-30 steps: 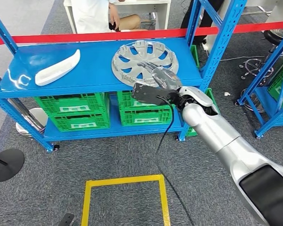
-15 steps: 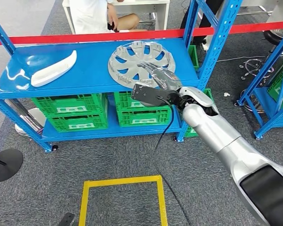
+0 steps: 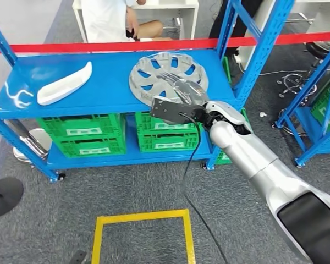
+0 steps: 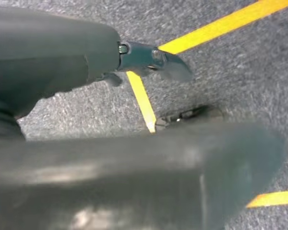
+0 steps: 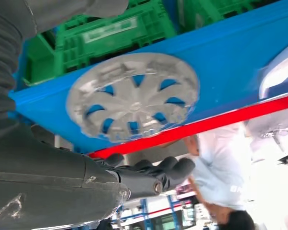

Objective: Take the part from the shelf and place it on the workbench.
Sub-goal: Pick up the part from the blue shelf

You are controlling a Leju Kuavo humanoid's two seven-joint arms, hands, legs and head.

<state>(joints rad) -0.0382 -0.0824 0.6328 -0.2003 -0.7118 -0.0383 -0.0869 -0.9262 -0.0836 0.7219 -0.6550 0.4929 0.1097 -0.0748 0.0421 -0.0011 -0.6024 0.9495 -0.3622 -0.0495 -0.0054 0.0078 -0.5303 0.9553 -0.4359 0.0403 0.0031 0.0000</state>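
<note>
A silver hubcap (image 3: pixel 155 71) lies flat on the blue shelf's top board (image 3: pixel 109 82); the right wrist view has the hubcap (image 5: pixel 135 96) whole and unheld. My right hand (image 3: pixel 187 92) reaches in over the hubcap's near right rim. Its dark fingers (image 5: pixel 153 175) and thumb stand apart with nothing between them, and I cannot tell whether they touch the rim. A white curved part (image 3: pixel 64 83) lies at the left of the same board. My left hand (image 4: pixel 99 96) hangs over the grey carpet, holding nothing, fingers (image 4: pixel 153 57) stretched out.
Green crates (image 3: pixel 88 135) fill the shelf's lower level. A red barrier tape (image 3: pixel 113 45) runs behind the shelf, with a seated person (image 3: pixel 109 16) beyond it. Another blue rack (image 3: pixel 321 110) stands at right. A yellow taped square (image 3: pixel 142 220) marks the carpet.
The whole picture has shifted a little, so the camera moved. My right hand stays at the hubcap's near right rim, edged slightly inward over it.
</note>
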